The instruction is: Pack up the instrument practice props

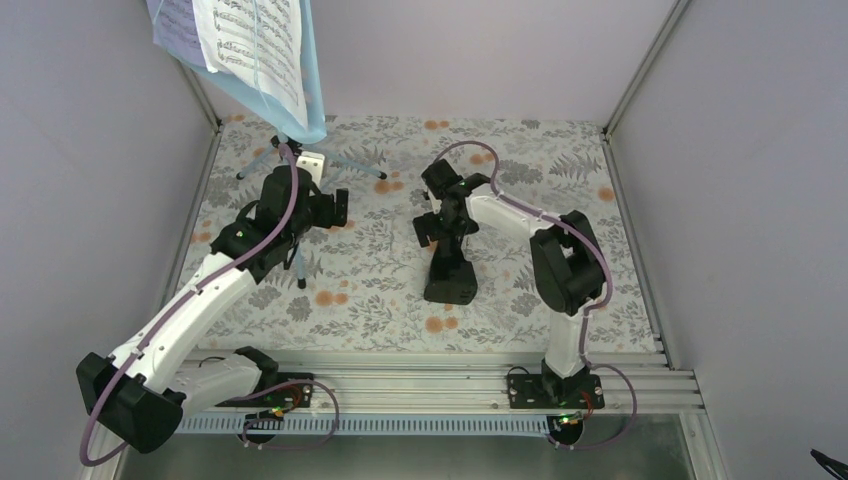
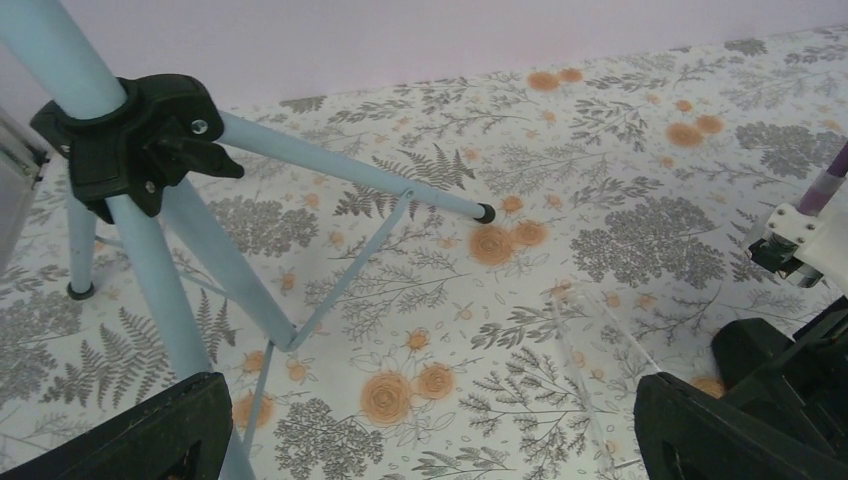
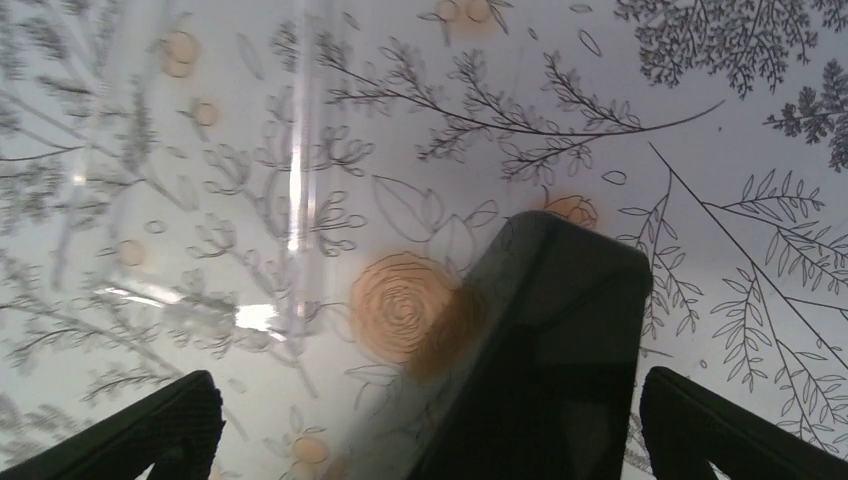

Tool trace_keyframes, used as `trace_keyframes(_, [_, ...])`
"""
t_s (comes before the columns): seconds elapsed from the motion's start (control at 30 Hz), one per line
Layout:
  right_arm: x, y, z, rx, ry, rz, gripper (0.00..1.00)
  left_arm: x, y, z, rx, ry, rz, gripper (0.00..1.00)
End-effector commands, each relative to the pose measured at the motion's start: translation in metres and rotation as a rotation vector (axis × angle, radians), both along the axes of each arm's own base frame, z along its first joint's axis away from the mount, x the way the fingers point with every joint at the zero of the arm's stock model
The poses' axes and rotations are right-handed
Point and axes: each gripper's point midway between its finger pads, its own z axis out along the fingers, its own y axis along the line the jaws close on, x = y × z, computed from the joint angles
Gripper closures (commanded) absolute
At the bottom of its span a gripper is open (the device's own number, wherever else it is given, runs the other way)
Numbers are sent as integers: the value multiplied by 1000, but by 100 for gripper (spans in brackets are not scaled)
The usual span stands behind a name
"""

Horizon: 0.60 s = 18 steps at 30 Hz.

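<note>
The light blue music stand (image 1: 312,95) stands at the back left and carries a white sheet-music page (image 1: 255,45) and a lavender page (image 1: 178,25). Its thin tripod legs (image 2: 340,170) meet at a black hub (image 2: 140,140). My left gripper (image 1: 335,208) is open and empty just right of the tripod; in the left wrist view (image 2: 430,445) one leg runs past its left finger (image 2: 150,430). The black pyramid metronome (image 1: 450,278) lies on its side mid-table. My right gripper (image 1: 440,225) is open right above its top, and the metronome (image 3: 560,350) shows between the spread fingers (image 3: 740,425).
A floral cloth (image 1: 520,180) covers the table. Grey walls close in the left, back and right. A metal rail (image 1: 430,375) runs along the near edge. A faint clear plastic piece (image 3: 295,170) stands beside the metronome, hard to make out.
</note>
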Motion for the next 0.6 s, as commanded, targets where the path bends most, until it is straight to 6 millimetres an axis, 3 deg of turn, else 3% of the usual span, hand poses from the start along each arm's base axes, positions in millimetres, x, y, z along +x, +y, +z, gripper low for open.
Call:
trace_keyframes(0.0, [10, -15, -14, -64, 13, -47, 1, -3, 15, 2, 33, -15, 58, 0])
trace_keyframes(0.33, [16, -8, -30, -22, 37, -65, 5, -2, 18, -3, 50, -6, 71, 0])
trace_keyframes(0.57, [25, -9, -41, -38, 29, -90, 23, -2, 15, -6, 50, 5, 57, 0])
